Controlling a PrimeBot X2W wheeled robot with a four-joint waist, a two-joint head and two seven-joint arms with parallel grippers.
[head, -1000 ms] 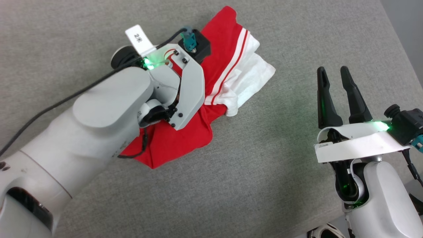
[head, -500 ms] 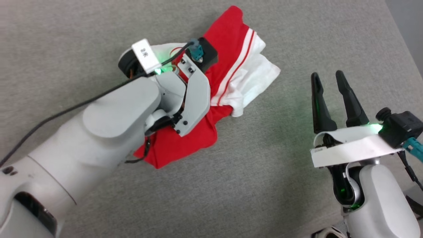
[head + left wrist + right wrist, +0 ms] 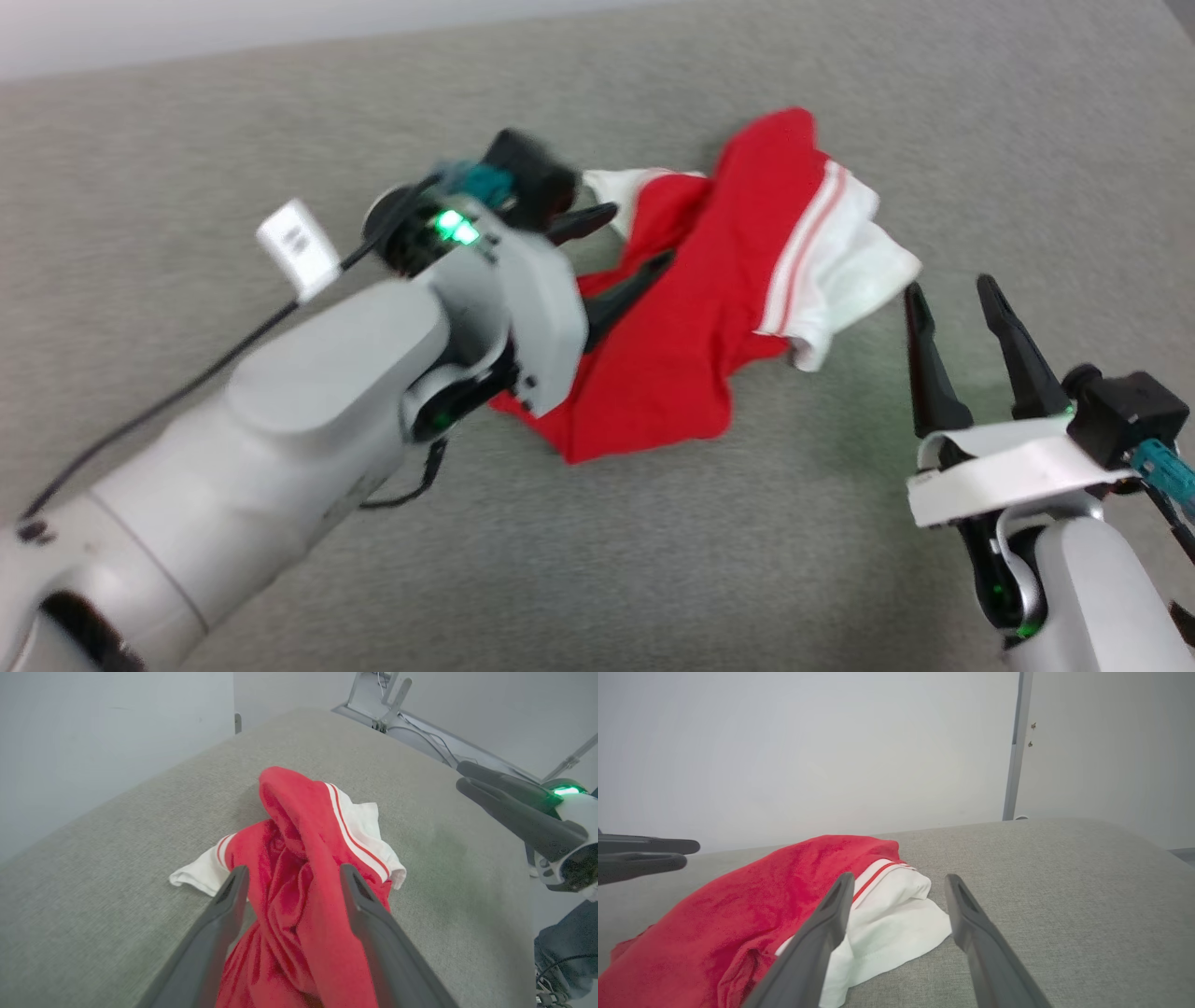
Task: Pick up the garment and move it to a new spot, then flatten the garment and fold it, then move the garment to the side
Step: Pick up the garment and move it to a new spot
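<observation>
The garment point(image 3: 691, 355) lies crumpled near the middle of the grey padded table point(image 3: 653, 560), mostly red cloth in loose folds, with one white sleeve point(image 3: 845, 271) and its thin red-and-white stripe band turned toward the robot's right, and a second white sleeve point(image 3: 198, 875) poking out on the far left side of the heap. The left claw point(image 3: 642, 231) is over the heap's left edge with its two dark fingers spread well apart. From the left wrist view a ridge of red cloth runs up between them, though motion blur makes it hard to say whether the fabric touches either finger. The right claw point(image 3: 950, 287) is open and holds nothing, its fingertips just beside the white sleeve and above the table.
</observation>
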